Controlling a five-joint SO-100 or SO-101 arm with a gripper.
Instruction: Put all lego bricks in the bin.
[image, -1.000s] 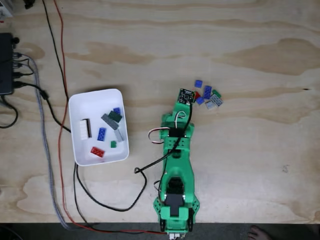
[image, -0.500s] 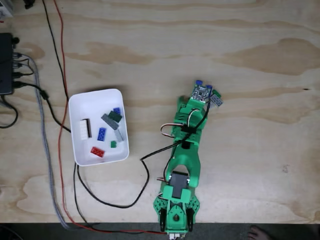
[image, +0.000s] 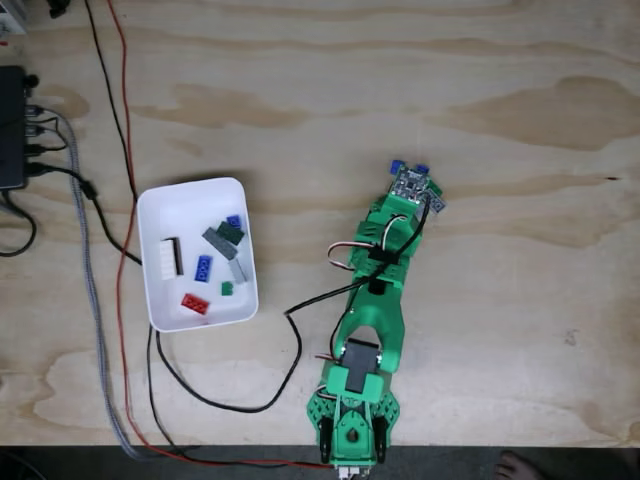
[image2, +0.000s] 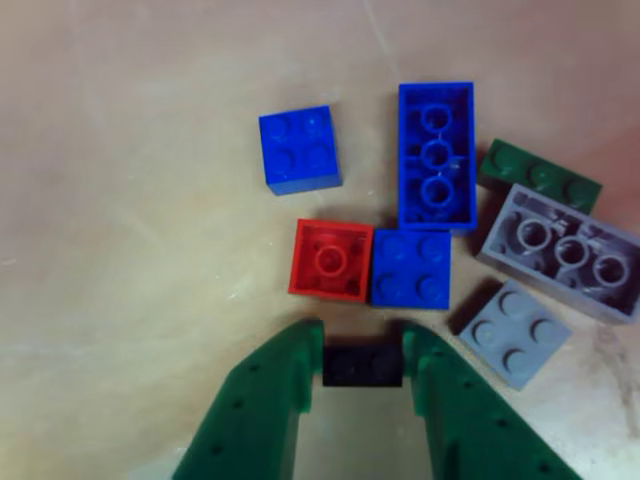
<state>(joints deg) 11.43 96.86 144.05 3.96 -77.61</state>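
My claw (image2: 362, 345) is clamping a small black brick (image2: 362, 366) between its fingertips — the red brick (image2: 331, 260) is lying just beyond them.

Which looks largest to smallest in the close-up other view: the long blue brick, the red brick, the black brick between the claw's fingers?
1. Long blue brick, lying studs down.
2. Red brick, also upside down.
3. Black brick, though the claw fingers hide its ends, so its full size is unsure.
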